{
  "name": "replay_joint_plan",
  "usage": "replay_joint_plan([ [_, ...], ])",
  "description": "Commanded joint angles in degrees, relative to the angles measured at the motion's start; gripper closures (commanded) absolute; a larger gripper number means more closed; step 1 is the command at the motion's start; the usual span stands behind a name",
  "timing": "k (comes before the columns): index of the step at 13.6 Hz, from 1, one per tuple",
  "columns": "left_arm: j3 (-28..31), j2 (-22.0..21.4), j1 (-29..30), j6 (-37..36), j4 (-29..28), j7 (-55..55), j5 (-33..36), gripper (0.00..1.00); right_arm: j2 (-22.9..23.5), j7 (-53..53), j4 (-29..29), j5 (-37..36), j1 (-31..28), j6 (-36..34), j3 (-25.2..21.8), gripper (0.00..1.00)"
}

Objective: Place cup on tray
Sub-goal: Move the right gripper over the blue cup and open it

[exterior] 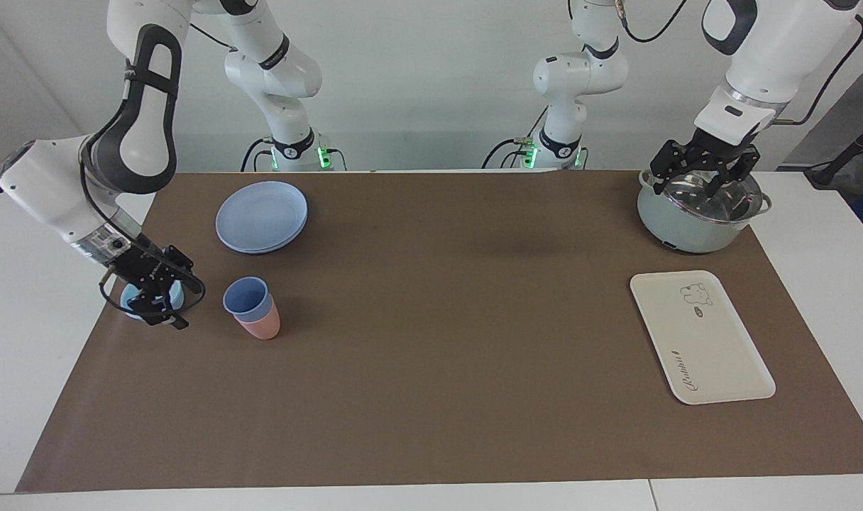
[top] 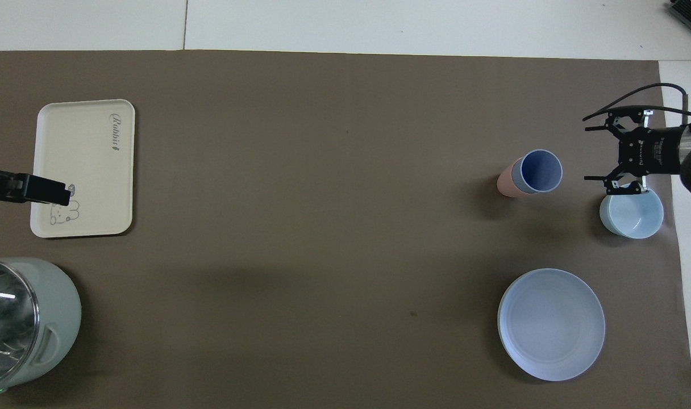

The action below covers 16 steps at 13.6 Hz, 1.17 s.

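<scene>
- Cup [exterior: 248, 296] [top: 541, 170]: periwinkle-blue tumbler, upright, nested inside a pink cup [exterior: 262, 323] [top: 507, 182] of like size; the pair stands on the brown mat [exterior: 431, 341] [top: 323, 227] toward the right arm's end of the bench, untouched by either gripper.
- Tray [exterior: 701, 335] [top: 84, 167]: cream-white, flat on the mat toward the left arm's end of the bench, well apart from the cup; nothing rests on it.
- Right gripper [exterior: 167, 297] [top: 598, 152]: low over the mat near the edge at the right arm's end, beside the cup and apart from it; fingers spread wide, holding nothing.
- Bowl [exterior: 135, 299] [top: 631, 212]: shallow, light blue, just beside the right gripper, near the same edge of the mat.
- Plate [exterior: 262, 216] [top: 551, 324]: round, blue, nearer to the robots than the cup.
- Left gripper [exterior: 693, 186] [top: 66, 195]: waiting high over the tray's end nearest the pot; fingers apart, holding nothing.
</scene>
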Motion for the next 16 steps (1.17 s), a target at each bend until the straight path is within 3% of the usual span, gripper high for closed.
replay_joint_plan([
  [1,-0.4,-1.1,0.7,0.7,-1.3,0.8,0.7,0.0,-2.2,0.0,-2.6,4.7,-1.3,0.2,0.4,0.02],
  [6,-0.4,-1.0,0.7,0.7,-1.3,0.8,0.7,0.0,2.0,-0.7,-1.1,7.1,-0.7,-4.0,0.8,0.02],
  [10,-0.4,-1.1,0.8,0.7,-1.3,0.8,0.7,0.0,5.5,-7.1,-0.9,8.7,-1.9,-7.7,0.8,0.01],
  [13,-0.4,-1.0,0.7,0.7,-1.3,0.8,0.7,0.0,13.1,-12.0,5.8,9.0,-4.5,-12.6,0.8,0.01],
  [16,-0.4,-1.0,0.7,0.7,-1.3,0.8,0.7,0.0,14.9,-12.0,7.3,12.7,-4.4,-13.4,0.8,0.01],
])
